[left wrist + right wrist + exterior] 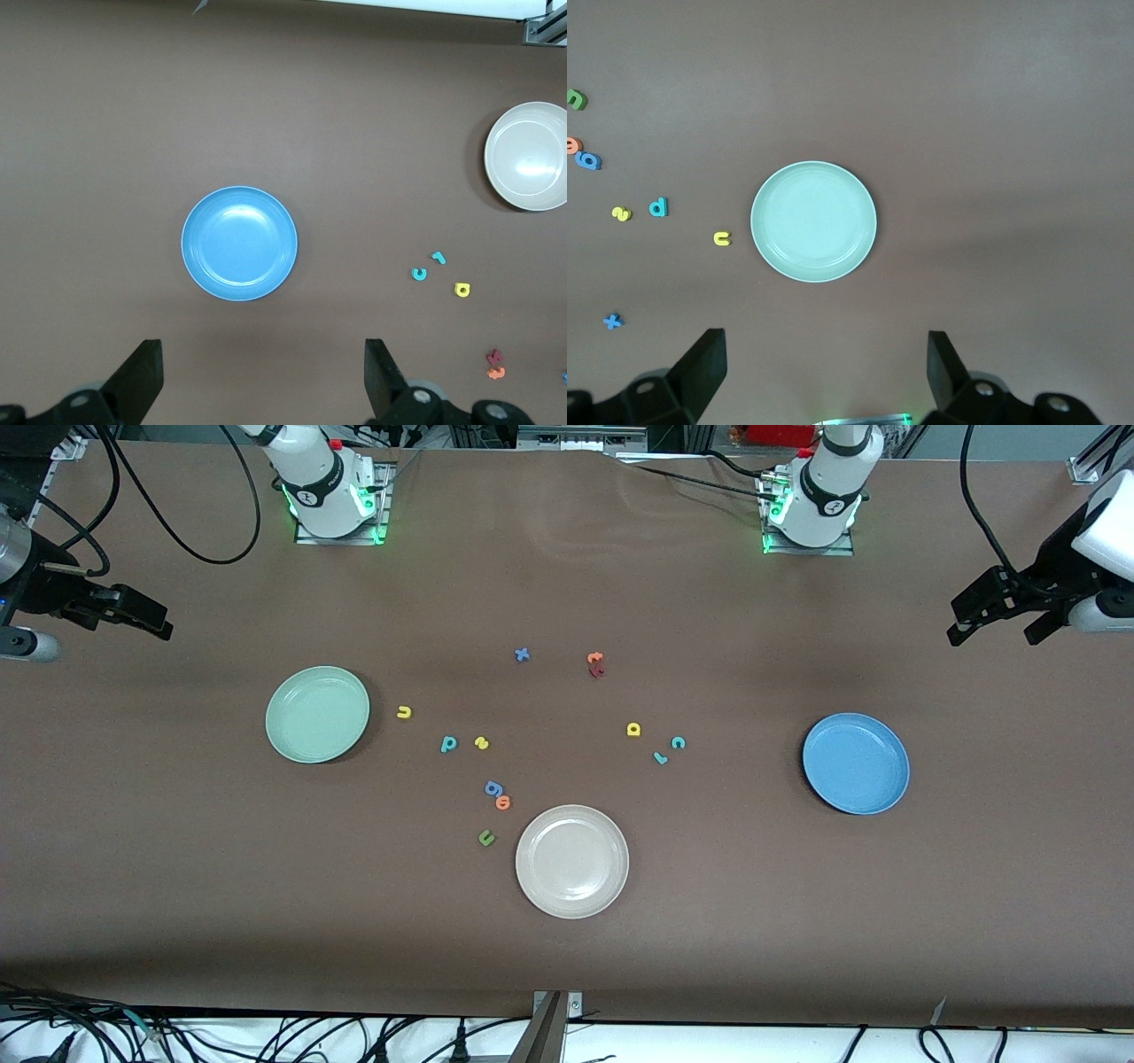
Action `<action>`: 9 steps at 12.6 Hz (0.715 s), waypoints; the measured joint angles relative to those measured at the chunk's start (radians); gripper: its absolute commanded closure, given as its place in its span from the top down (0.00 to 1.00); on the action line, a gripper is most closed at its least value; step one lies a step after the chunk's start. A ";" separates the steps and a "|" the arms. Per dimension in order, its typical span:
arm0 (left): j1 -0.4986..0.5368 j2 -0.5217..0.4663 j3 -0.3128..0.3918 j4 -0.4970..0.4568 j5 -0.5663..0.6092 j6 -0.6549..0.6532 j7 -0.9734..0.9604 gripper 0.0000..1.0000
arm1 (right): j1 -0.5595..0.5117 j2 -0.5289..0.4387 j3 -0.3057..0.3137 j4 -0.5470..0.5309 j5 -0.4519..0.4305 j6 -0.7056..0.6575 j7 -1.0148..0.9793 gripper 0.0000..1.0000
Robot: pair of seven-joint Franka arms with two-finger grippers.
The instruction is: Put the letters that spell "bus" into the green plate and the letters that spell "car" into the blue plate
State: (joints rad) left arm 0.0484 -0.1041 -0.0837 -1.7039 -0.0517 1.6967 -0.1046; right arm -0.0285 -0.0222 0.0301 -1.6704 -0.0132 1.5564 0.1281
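Left pincer and right pincer hang wide open, empty, over opposite counter ends. Green plate, blue plate bare; all letters mid-counter. Suggest starting with yellow u: descend vertically, straddle narrowly.

I see white arms on bases lit green, red buttons, black cables; black left gripper, black right gripper.

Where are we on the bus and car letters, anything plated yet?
Nothing is plated: green plate and blue plate are empty. Nothing in hand: left gripper and right gripper hang open. Left: b, u, s, c, a, r lie on the table.
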 measured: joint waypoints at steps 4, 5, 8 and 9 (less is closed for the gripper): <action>-0.046 0.020 0.089 0.000 0.000 -0.018 0.000 1.00 | 0.000 0.000 -0.001 0.000 0.000 0.000 0.000 1.00; -0.047 0.023 0.097 0.000 0.000 -0.019 0.000 1.00 | 0.000 0.000 -0.001 0.000 0.000 0.000 0.000 1.00; -0.055 0.024 0.089 0.000 0.000 -0.020 -0.003 1.00 | 0.000 0.000 -0.001 0.000 0.000 0.000 0.000 1.00; -0.058 0.023 0.083 0.001 0.000 -0.020 -0.007 1.00 | 0.000 0.000 -0.001 0.000 0.000 0.000 0.000 1.00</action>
State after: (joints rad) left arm -0.0100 -0.0806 -0.0010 -1.7030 -0.0521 1.6769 -0.1118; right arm -0.0286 -0.0220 0.0295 -1.6704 -0.0132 1.5561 0.1282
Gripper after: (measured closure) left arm 0.000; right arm 0.000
